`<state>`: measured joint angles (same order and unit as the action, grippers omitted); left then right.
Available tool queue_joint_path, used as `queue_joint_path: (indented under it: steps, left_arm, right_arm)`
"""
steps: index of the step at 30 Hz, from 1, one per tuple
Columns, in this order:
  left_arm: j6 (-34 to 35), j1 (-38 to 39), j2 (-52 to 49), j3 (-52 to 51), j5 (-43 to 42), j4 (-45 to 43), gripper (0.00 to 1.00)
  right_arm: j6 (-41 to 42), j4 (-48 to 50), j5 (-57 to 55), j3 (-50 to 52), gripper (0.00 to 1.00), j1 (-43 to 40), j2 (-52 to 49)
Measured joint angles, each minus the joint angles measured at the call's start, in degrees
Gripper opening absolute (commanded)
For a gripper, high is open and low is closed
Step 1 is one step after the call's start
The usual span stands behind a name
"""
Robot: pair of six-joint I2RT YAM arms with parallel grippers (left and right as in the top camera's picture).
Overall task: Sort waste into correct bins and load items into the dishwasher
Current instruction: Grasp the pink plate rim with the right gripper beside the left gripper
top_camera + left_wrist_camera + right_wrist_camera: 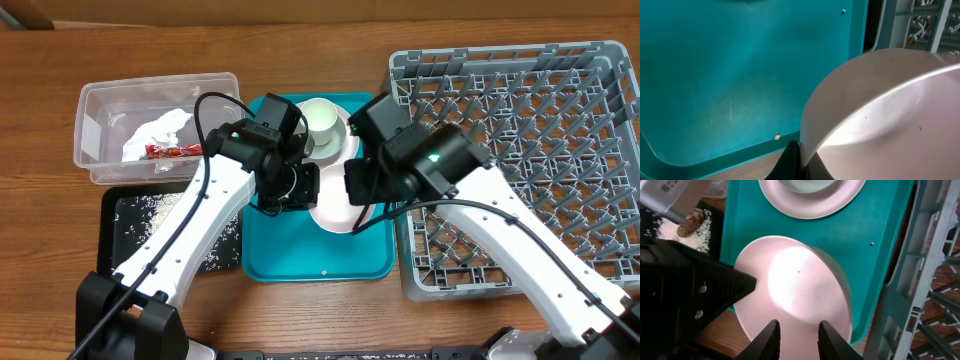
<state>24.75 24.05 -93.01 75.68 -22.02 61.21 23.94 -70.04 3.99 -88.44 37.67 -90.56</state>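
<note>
We see a brown wooden table [40, 200] from above, with no wall or floor of the room in view. A teal tray [280, 255] lies at the centre. To its left sit a clear bin [100, 110], holding crumpled white paper [155, 130] and a red wrapper [165, 151], and a black tray [130, 215] scattered with white grains. A grey dishwasher rack [520, 110] lies just beside the teal tray on the right.

The pale pink bowl [795, 285] is held in the air above the teal tray, tilted, its hollow facing up toward the right wrist camera. The left gripper [295, 188] pinches the bowl's left rim; the dark tips of both fingers show against the wall. The right gripper [799, 326] hangs above the bowl's right edge with its fingers spread apart, touching nothing we can make out.

Both arms cover much of the bowl from overhead. A cup [322, 120] on a plate [345, 145] sits at the tray's far end, partly hidden behind the grippers. The rack runs out of frame on the right.

The bowl's right side is near the tray's raised lip and the rack wall. Bare teal surface lies open to the left of the bowl.
</note>
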Motion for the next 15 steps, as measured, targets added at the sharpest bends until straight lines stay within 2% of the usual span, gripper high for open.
queue_joint_path:
  steps: [11, 15]
  left_arm:
    - [0.5, 0.3, 0.0, 0.0, 1.2, -0.2, 0.04]
    - [0.7, 0.3, 0.0, 0.0, 1.4, -0.2, 0.04]
  right_arm:
    - [-0.2, 1.6, -5.2, 0.0, 0.29, 0.2, -3.4]
    - [-0.9, 4.3, -6.2, 0.0, 0.33, 0.2, -3.7]
